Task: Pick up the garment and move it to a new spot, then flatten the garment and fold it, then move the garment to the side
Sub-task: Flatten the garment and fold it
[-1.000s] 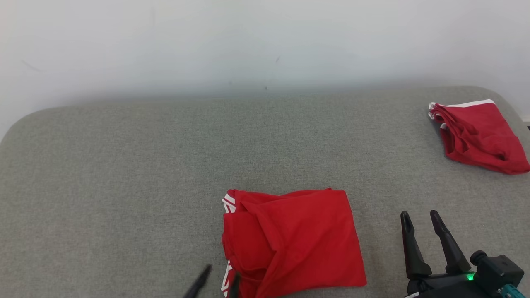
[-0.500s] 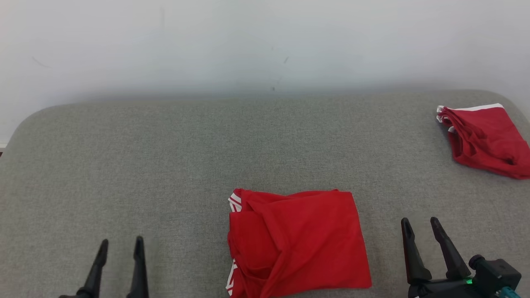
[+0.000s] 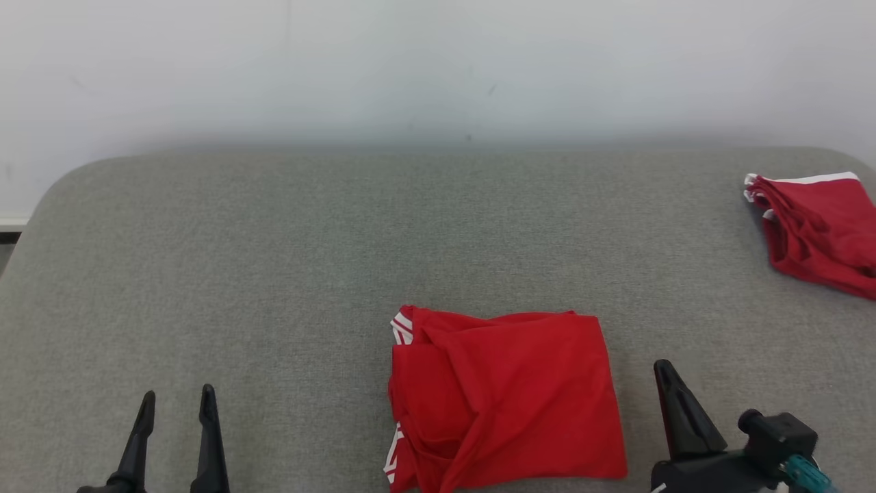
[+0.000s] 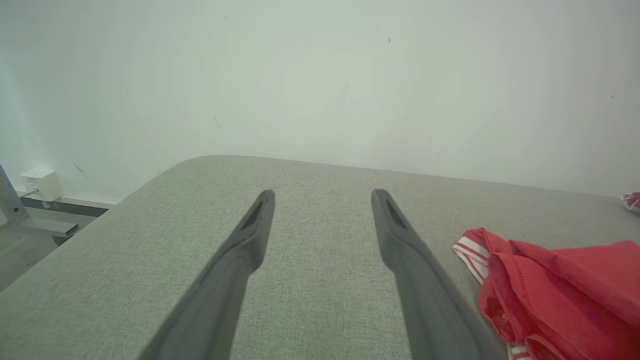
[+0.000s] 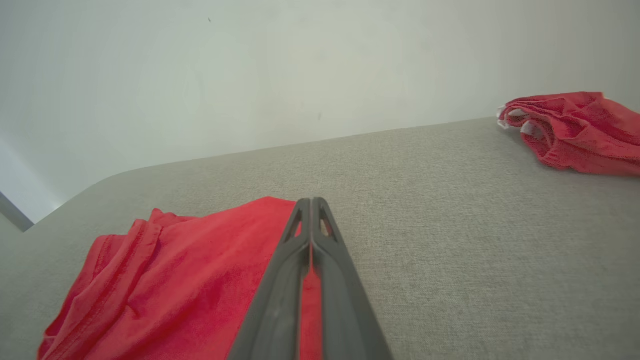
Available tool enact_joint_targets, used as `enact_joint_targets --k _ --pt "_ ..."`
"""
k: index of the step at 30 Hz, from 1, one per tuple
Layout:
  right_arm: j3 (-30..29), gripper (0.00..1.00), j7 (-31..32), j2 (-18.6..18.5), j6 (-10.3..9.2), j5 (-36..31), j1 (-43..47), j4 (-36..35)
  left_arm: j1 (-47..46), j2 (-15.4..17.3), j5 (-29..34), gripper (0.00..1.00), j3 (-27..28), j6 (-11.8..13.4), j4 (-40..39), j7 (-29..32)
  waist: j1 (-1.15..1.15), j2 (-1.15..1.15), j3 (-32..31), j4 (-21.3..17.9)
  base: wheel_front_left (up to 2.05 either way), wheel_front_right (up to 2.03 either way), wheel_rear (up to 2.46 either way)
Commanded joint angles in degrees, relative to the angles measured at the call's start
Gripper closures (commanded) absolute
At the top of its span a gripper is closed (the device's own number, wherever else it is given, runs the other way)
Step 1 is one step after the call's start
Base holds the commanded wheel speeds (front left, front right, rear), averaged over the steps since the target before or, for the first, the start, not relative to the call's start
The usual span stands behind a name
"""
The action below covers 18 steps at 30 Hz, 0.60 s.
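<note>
Right gripper [image 3: 667, 387] sits low right. From the head view its two fingers overlap into one dark spike and the wrist is cut by the bottom edge. The right wrist view [image 5: 311, 206] shows the fingers pressed together with nothing between them. It points toward the back wall, just right of the folded red garment [image 3: 503, 397]; contact with the cloth can't be told.

Left gripper [image 3: 176, 404] is low left, its arm cut off below. Its fingers point up and stand apart with a moderate gap [image 4: 324, 200], holding nothing, well left of the garment.

The garment lies near the front of the grey padded surface [image 3: 274, 274], white stripes at its left edge, its lower edge partly out of frame. A second red garment [image 3: 821, 226] lies far right and is cut by the frame edge.
</note>
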Motion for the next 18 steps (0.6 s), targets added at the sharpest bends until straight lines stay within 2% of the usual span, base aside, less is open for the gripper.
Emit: enact_joint_targets --k 1,11,18 --pt "0.2 1.00 -0.3 -0.4 -0.13 -0.4 -0.7 0.2 -0.6 -0.2 0.6 0.00 0.1 -0.2 -0.1 -0.2 0.00 0.00 0.4 0.5 0.00 0.00 0.00" --pt "5.6 1.00 -0.2 2.2 -0.13 -1.6 -8.2 10.6 -2.0 -1.1 0.8 0.00 -0.6 -0.7 0.4 -0.2 0.00 0.00 1.6 4.1 0.00 0.00 0.00" --pt "6.2 1.00 -0.2 4.3 -0.13 -3.0 -11.8 18.9 -2.9 -1.4 0.8 0.00 -0.5 -0.9 1.3 -0.2 0.00 0.00 1.9 6.0 0.00 0.00 0.00"
